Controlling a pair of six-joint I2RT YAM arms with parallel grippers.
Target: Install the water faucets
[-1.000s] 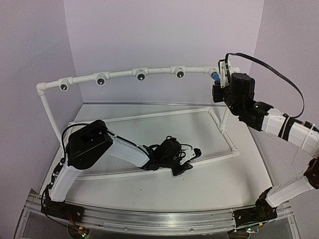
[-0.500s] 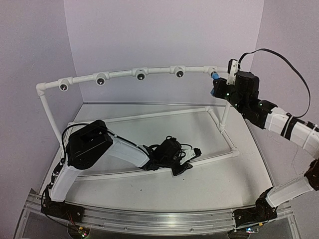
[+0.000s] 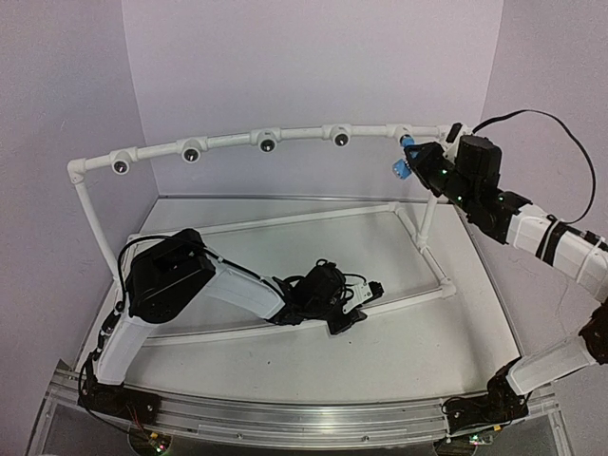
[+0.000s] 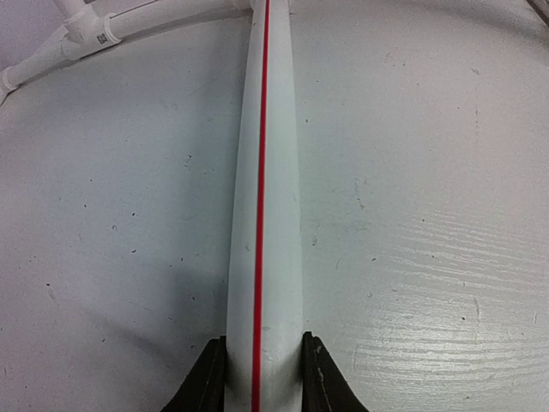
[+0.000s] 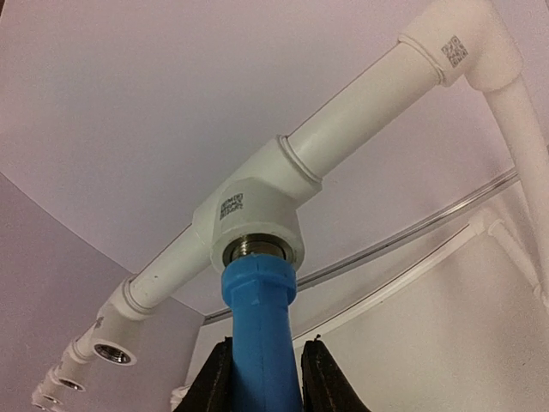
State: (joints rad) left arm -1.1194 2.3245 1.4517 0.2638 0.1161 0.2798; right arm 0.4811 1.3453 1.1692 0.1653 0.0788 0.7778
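Right arm is mid-install on the end tee of the top rail. Right gripper [image 5: 262, 371] is clenched on the blue water faucet [image 5: 260, 322], whose top end sits at the mouth of the white tee fitting [image 5: 249, 213]. Metal thread shows at the joint, so it looks started rather than seated. Can't tell how many turns are in.

Left gripper [image 4: 262, 382] is clamped on the red-striped pipe [image 4: 262, 172] of the lower frame, down on the counter [image 4: 429, 223]. My read is that it's bracing the frame against the twisting.

Next, I'd guess: turn about the faucet's own axis with light push into the tee and keep it square. Any tilt risks cross-threading. The wrist will probably run out of travel, so expect a release and regrip.

Other tees on the rail [image 3: 269, 145] are open. No more faucets in sight.
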